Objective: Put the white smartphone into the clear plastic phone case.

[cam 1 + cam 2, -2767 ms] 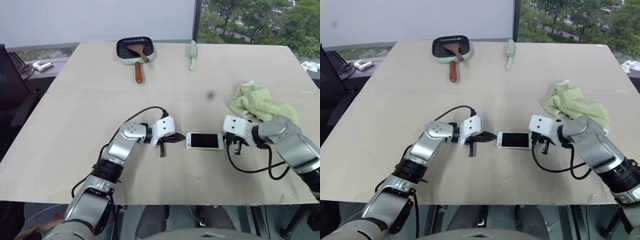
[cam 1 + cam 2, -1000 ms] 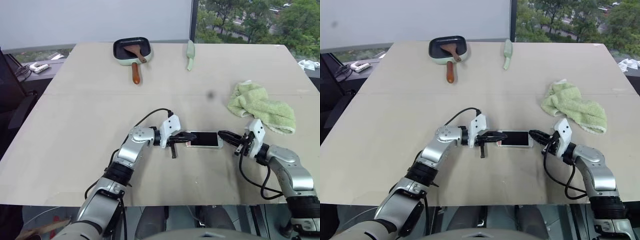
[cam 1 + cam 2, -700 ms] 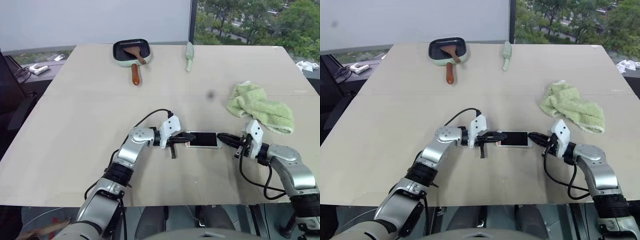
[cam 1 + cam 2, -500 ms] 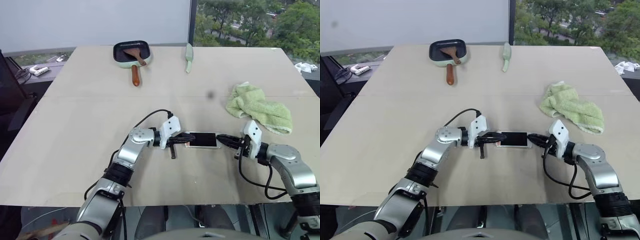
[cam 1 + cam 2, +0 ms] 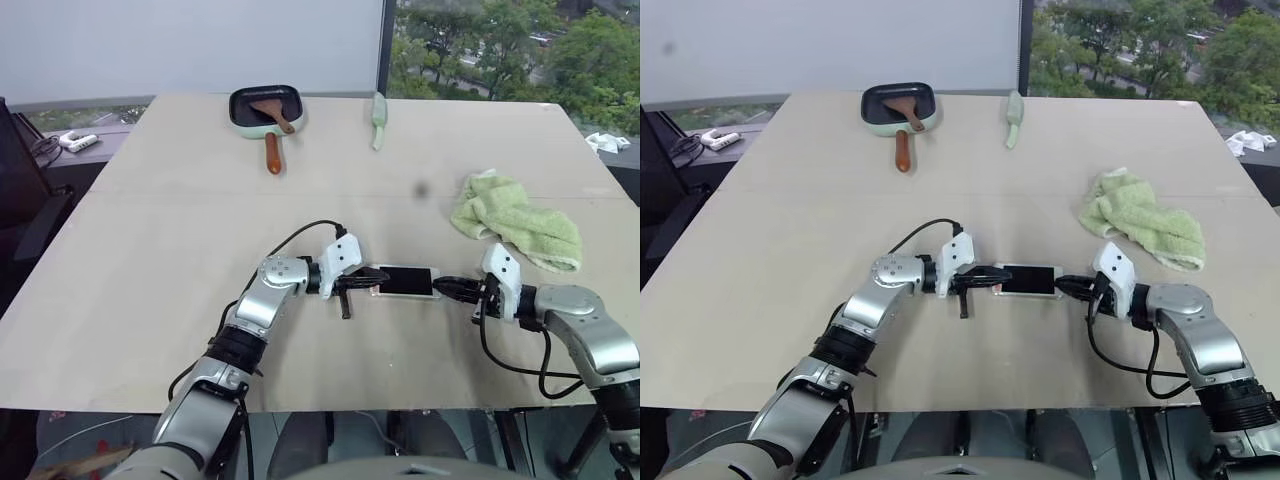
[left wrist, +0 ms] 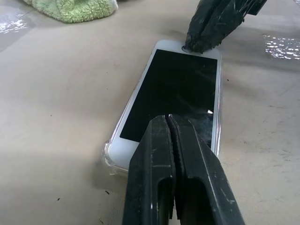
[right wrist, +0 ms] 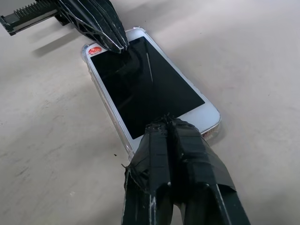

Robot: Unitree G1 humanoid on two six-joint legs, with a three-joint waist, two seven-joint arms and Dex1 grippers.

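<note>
Right gripper (image 5: 441,287) lowered onto white smartphone (image 5: 405,281)

No legible txt; red sticker (image 7: 95,49) on phone (image 7: 147,87) unreadable.

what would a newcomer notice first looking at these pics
The white smartphone lies face up in the middle of the table, inside the clear plastic phone case. The shut left gripper and the shut right gripper press on its two ends. Next comes the crumpled green cloth toward the robot's right, then the small frying pan holding a wooden spatula at the far edge.
</note>
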